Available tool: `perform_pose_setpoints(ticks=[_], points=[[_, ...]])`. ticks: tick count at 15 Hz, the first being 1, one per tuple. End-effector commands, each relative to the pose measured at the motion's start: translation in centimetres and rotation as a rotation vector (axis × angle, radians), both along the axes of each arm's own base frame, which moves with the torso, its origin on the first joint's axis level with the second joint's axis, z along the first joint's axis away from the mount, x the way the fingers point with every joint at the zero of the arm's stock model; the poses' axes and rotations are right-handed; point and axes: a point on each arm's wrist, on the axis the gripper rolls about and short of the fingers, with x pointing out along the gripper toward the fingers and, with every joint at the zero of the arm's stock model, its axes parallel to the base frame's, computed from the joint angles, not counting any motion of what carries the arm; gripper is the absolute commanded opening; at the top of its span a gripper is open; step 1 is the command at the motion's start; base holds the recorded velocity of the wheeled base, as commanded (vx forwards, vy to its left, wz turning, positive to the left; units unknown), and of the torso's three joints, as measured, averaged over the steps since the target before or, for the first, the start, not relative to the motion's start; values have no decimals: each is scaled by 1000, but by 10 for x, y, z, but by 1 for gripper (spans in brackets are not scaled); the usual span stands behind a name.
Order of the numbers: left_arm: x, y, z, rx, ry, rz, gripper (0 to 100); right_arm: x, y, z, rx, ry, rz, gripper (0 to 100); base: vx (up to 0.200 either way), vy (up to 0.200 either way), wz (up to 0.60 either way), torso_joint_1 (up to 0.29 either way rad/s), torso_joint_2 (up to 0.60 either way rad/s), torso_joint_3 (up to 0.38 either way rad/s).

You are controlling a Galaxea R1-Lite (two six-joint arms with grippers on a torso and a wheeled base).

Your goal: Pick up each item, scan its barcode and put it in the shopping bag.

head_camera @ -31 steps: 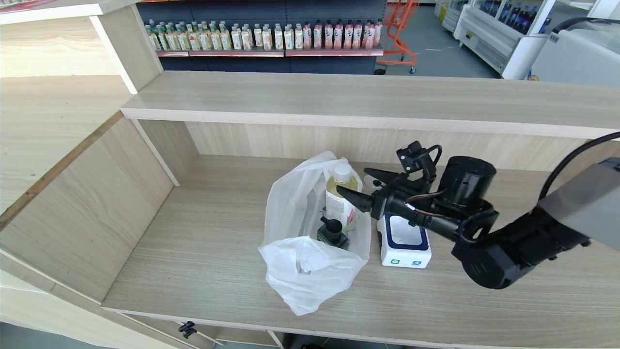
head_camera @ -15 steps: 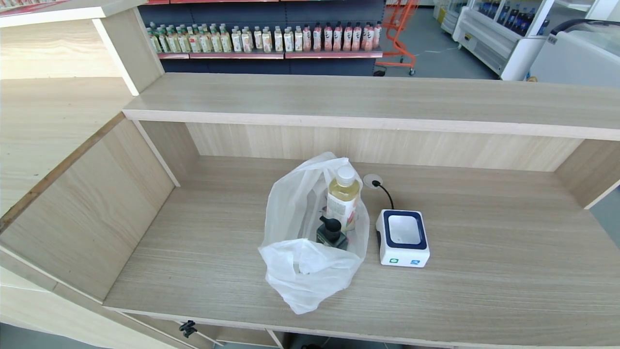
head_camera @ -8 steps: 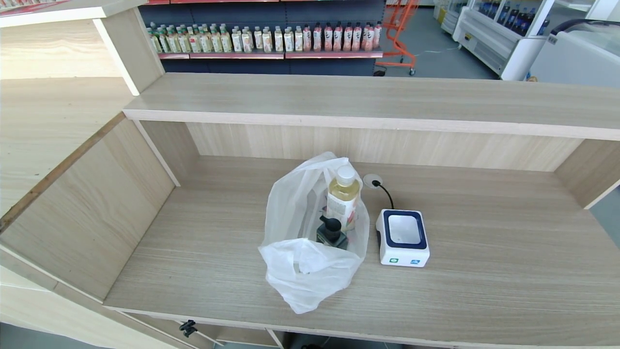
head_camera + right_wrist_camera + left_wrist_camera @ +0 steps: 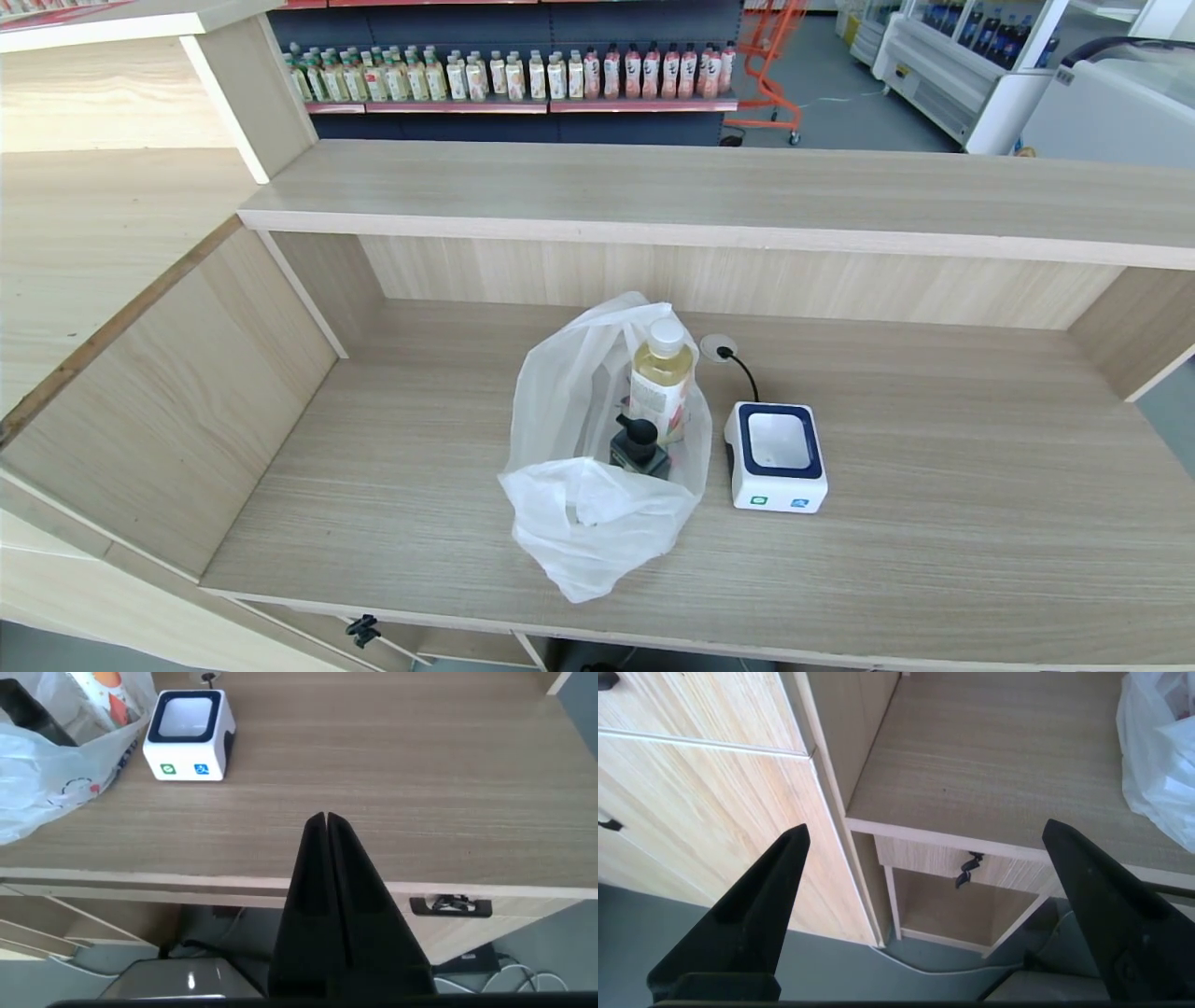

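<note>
A white plastic shopping bag [image 4: 583, 467] stands open on the counter's middle. Inside it a bottle of yellow drink [image 4: 661, 383] with a white cap stands upright, and a dark pump bottle [image 4: 639, 446] sits in front of it. The white and blue barcode scanner [image 4: 776, 455] rests just right of the bag, its cable running to a hole behind. My left gripper [image 4: 924, 835] hangs open above the counter's front left edge, the bag [image 4: 1158, 756] off to one side. My right gripper [image 4: 325, 819] is shut, held before the counter's front edge, with the scanner [image 4: 187, 735] and bag [image 4: 56, 761] beyond it.
The wooden counter [image 4: 934, 523] has a raised back ledge [image 4: 709, 201] and side walls. A drawer handle [image 4: 451, 903] sits under the front edge. Shelves of bottled drinks [image 4: 504, 70] line the aisle behind.
The right arm, which reached over the scanner towards the bag with open fingers 2.1 s ago, has withdrawn from the head view. The bag and its contents stay put.
</note>
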Motion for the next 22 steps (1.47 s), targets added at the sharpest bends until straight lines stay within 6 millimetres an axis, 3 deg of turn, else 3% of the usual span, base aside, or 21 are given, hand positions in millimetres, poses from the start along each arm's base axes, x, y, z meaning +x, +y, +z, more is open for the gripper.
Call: perform_pose_setpoints(ticks=[1,6,10,15,22], points=[[0,0,0,-1,2,1,100,0,0,0,0,5,0,0,0,0,0,0,0,0],[0,0,0,5,2,-1,100,0,0,0,0,5,0,0,0,-120,0,0,0,0],[0,0,0,2,0,1,100,0,0,0,0,5,0,0,0,0,0,0,0,0],[0,0,0,4,1,-1,100,0,0,0,0,5,0,0,200,0,0,1,1,6],[0,0,0,2,0,-1,100,0,0,0,0,5,0,0,0,0,0,0,0,0]])
